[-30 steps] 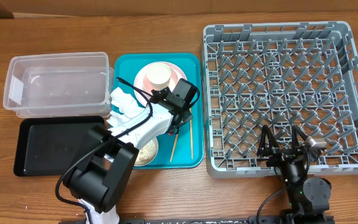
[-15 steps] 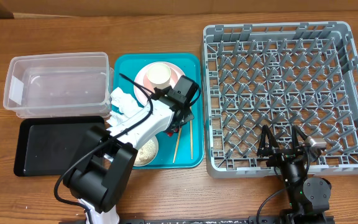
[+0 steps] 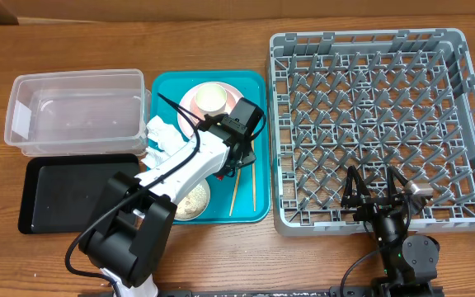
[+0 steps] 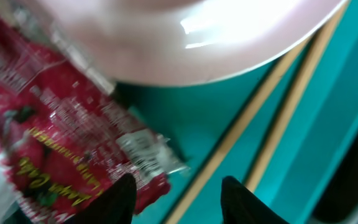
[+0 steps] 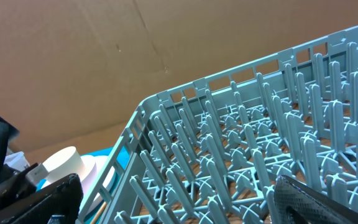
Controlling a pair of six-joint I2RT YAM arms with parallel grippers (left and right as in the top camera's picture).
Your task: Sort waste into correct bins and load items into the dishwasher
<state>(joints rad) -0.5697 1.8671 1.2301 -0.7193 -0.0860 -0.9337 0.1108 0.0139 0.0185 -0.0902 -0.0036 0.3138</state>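
Now the left gripper (image 4: pixel 179 202) hangs low over the teal plastic serving tray (image 4: pixel 211 115), its two dark fingers spread apart and holding nothing. The small red printed snack wrapper (image 4: pixel 61 146) lies on this tray just beside one fingertip, perhaps partly under the round pale pink plate (image 4: pixel 185 43); the view is blurred. The thin wooden chopsticks (image 4: pixel 284 112) lie near. The right gripper (image 3: pixel 374 195) rests with fingers apart at the front edge of the large grey plastic dish rack (image 3: pixel 369 107).

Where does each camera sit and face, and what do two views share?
Overhead: above the table, facing straight down on clear tub, black tray, teal tray, dish rack; both arms show.
Left wrist: just above the teal tray, facing red snack wrapper, chopsticks; left tool fingertips show.
Right wrist: low at the rack's near edge, facing across it to the cream cup; right tool fingers show.
Shared: overhead and right wrist both show cup and rack.
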